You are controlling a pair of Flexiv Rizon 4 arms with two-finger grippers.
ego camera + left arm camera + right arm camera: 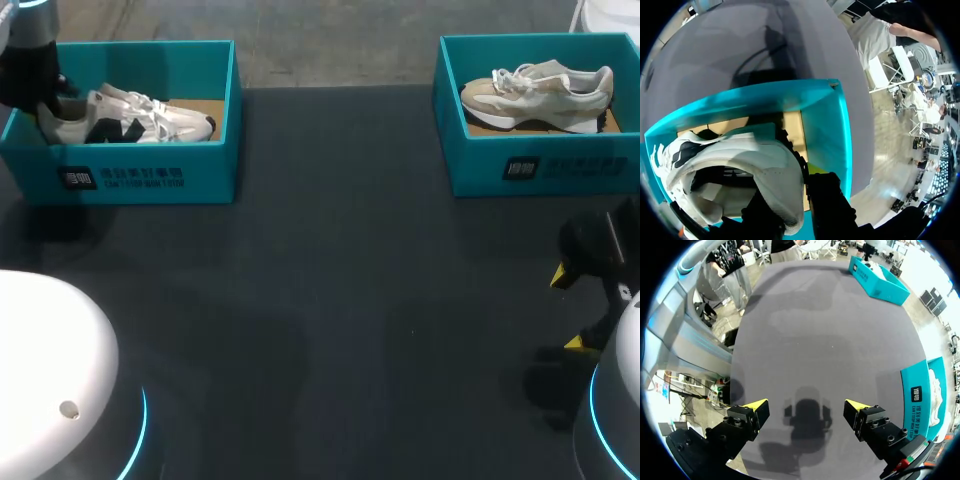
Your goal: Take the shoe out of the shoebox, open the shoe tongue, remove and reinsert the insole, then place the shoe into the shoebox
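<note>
A white and black sneaker point(130, 118) lies in the teal shoebox point(150, 175) at the table's far left. My left gripper point(48, 100) is at its heel. In the left wrist view the left gripper point(796, 200) is shut on the sneaker's heel collar point(785, 170), one finger inside the shoe and one outside it, with the shoebox wall point(825, 130) behind. My right gripper point(572, 308) hangs high near the table's right edge. The right gripper point(806, 405) stands wide open over bare tabletop with nothing between its fingers.
A second teal box point(540, 160) at the far right holds a beige sneaker point(540, 92). It also shows beside the right gripper as a teal box point(922, 390). Dark tabletop point(330, 300) stretches between the two boxes.
</note>
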